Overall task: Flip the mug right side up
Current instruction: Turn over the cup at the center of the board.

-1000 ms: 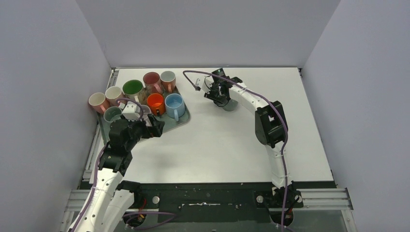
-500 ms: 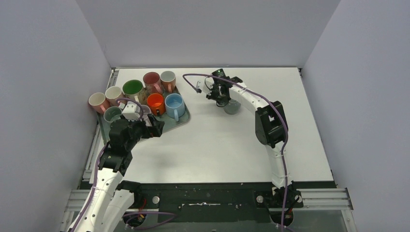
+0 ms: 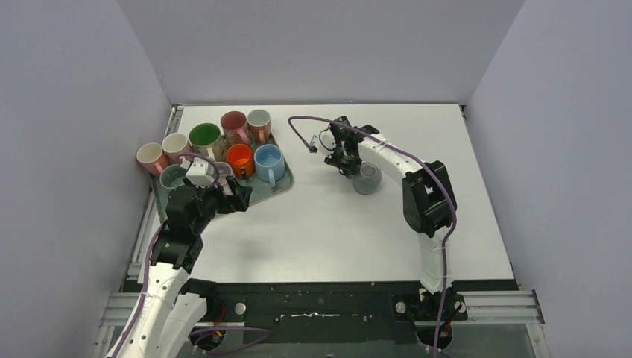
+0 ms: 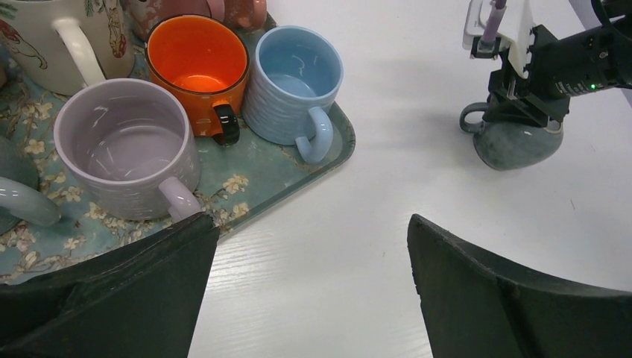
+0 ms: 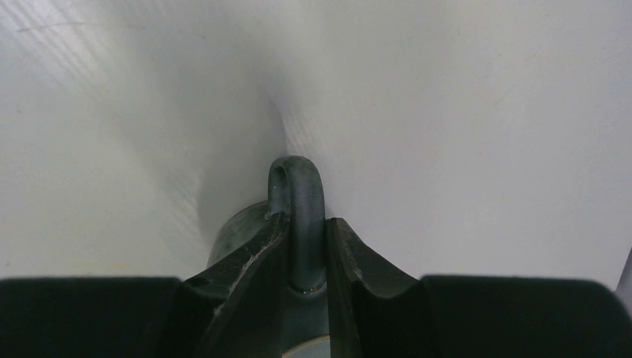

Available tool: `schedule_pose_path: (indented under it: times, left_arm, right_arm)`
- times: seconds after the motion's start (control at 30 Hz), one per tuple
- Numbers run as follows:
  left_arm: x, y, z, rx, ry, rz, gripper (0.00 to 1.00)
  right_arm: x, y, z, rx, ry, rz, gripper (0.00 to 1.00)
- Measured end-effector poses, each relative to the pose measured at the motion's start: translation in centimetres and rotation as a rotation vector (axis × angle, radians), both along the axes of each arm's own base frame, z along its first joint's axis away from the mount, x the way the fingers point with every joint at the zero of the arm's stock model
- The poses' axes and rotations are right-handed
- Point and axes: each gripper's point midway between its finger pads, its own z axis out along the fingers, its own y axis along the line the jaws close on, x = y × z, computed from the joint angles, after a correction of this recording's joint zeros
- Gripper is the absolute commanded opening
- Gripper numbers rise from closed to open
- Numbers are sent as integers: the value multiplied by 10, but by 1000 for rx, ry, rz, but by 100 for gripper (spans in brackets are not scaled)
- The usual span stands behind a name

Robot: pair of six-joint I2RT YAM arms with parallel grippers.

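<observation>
Noted a flower-patterned tray point(image 3: 277, 186) well off to the left of the right pincer point(image 3: 347, 164), packed with upright mugs: orange mug point(image 3: 240, 158) and blue mug point(image 3: 268, 159) on the tray side nearest that pincer, lilac mug point(image 4: 127, 145) just ahead of the left pincer point(image 4: 313, 221), green-lined mug point(image 3: 203, 136) and several more farther back. Saw a purple cable point(image 3: 298, 123) arching off the right wrist on the tray side. Recorded left arm folded low at the near corner of the tray, its pincer spread wide with only white tabletop point(image 3: 335, 224) showing between. Recorded right arm reaching forward, bent inward at the elbow, wrist pitched down, pincer clamped on the handle point(image 5: 296, 175) of the grey mug point(image 3: 367, 179), fingers point(image 5: 246, 261) pressed to either side of the loop. Located mug on the tabletop directly under and just to the right of the right pincer, well apart from the tray. Logged handle pointing toward the tray side and up into the pincer; from the left wrist view, rounded body broadest low down, long axis near upright with a slight lean. Could not settle from these views whether mouth or base faces up.
</observation>
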Motion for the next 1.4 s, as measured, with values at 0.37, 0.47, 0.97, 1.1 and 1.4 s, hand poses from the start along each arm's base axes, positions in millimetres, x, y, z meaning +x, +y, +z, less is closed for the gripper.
schedule_pose_path:
  times: [0.37, 0.47, 0.97, 1.1, 1.4]
  left_arm:
    - [-2, 0, 5, -4, -20, 0, 97]
    - [-2, 0, 6, -4, -24, 0, 97]
    - [-3, 0, 8, -5, -29, 0, 97]
    - [-3, 0, 8, -5, -29, 0, 97]
    - [-3, 1, 8, -5, -29, 1, 97]
  right_arm:
    - [-21, -7, -1, -47, 48, -89, 37]
    - [-22, -10, -1, -47, 58, -101, 38]
    - [-20, -25, -2, -34, 90, -144, 35]
    - [-20, -26, -2, -26, 97, -142, 31]
    - [-20, -26, -7, -10, 119, -141, 8]
